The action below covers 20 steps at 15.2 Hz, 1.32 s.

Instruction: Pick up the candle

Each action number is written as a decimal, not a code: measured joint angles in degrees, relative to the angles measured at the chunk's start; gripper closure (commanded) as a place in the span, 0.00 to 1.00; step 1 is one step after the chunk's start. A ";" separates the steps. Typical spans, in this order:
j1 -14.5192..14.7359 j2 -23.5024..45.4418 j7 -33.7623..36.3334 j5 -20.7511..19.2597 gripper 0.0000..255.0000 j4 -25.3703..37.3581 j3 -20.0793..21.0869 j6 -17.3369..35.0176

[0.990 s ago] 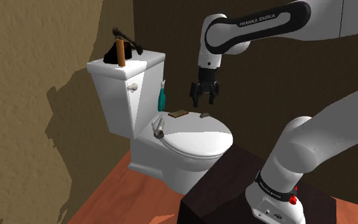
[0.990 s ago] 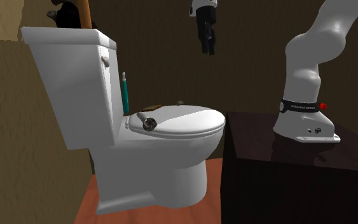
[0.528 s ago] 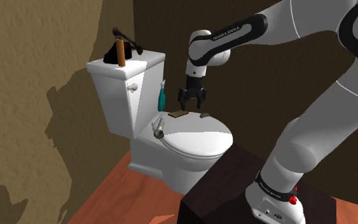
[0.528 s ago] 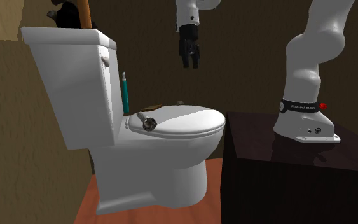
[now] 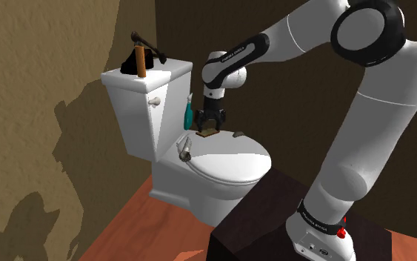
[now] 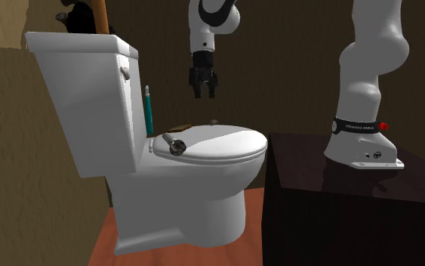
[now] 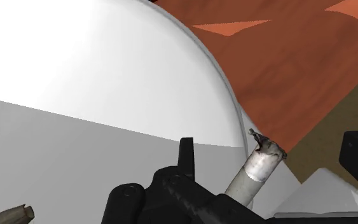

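Candle [image 7: 255, 172], pale with a charred tip, shows in the wrist view in the gap between the black fingers [image 7: 185, 156], and neither one touches it. The gripper [image 7: 274, 147] is spread wide and holds nothing. In the shoulder view the gripper [image 5: 208, 127] hangs over the back of the white toilet [image 5: 199, 189], just above a small brown slab [image 5: 207, 134], and the candle [image 5: 185, 148] lies on the rear of the seat at about seven o'clock from it. A slim teal item [image 5: 188, 113] stands at nine o'clock, against the tank [image 5: 136, 111]. From the second exterior view the gripper [image 6: 205, 94] sits well clear above the seat, with the candle [image 6: 174, 145] down at seven o'clock. The white arm [image 5: 362, 111] arcs back to the dark stand [image 5: 273, 222] at five o'clock
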 measured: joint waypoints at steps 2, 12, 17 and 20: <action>-0.16 4.70 0.16 0.58 0.00 3.35 -0.11 1.61; -1.74 26.46 1.13 3.21 0.00 22.69 -0.50 5.35; -2.86 37.96 2.22 4.05 0.00 35.96 -0.61 4.22; -3.01 41.05 2.42 4.23 0.00 38.89 -0.54 4.50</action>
